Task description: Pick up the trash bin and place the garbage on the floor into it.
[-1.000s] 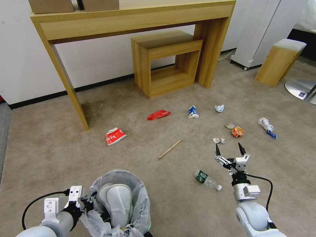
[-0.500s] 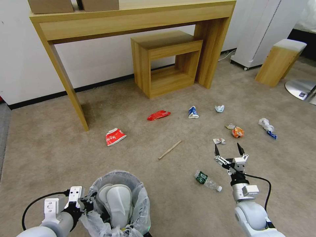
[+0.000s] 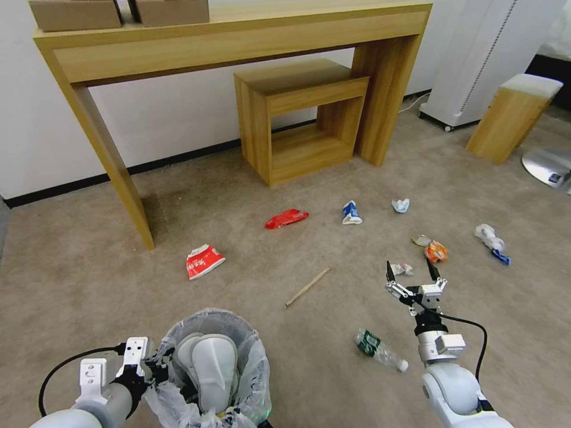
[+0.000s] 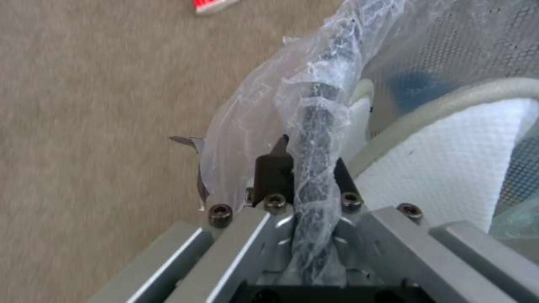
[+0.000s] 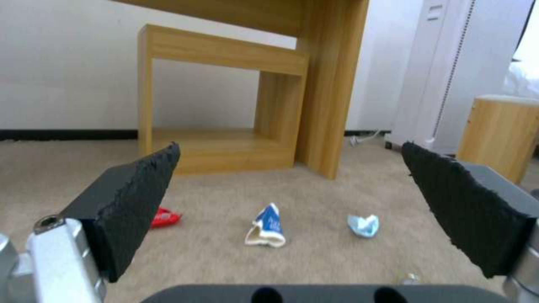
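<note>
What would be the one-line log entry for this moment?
left pincer: shut on trash bin rim | right pincer: open, above carpet | slippers: in bin

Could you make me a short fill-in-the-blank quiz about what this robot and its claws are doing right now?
1. The left claw is shut on the rim of the ____.
2. Inside the trash bin lie white ____.
3. The right claw hangs over the carpet with its fingers ____.
4. The clear bottle lying on the carpet has a ____ label.

Missing words: trash bin; slippers; open; green
</note>
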Robot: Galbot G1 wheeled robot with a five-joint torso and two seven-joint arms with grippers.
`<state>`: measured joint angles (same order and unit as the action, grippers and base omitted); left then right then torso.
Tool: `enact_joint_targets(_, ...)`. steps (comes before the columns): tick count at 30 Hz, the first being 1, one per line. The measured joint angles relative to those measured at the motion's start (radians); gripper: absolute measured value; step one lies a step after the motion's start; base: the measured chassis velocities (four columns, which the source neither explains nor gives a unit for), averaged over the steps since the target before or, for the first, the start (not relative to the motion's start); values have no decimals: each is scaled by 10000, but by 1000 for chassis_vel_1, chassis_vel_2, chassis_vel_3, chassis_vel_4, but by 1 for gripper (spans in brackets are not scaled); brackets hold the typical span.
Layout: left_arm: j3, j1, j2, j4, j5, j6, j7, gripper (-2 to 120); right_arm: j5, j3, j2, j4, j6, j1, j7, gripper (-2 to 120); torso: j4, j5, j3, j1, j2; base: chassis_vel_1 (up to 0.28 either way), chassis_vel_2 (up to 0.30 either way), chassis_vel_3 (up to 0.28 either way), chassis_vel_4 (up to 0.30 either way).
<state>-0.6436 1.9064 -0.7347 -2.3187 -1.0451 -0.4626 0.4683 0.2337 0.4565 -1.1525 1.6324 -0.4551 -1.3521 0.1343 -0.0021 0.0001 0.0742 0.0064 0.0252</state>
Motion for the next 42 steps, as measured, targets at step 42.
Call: enact_joint_targets(42, 216, -799, 217, -68, -1018, 142, 244, 0, -2201, 1212, 5390, -2686, -1140, -682, -6771, 100, -1, 3, 0, -1, 0, -26, 24, 24, -26)
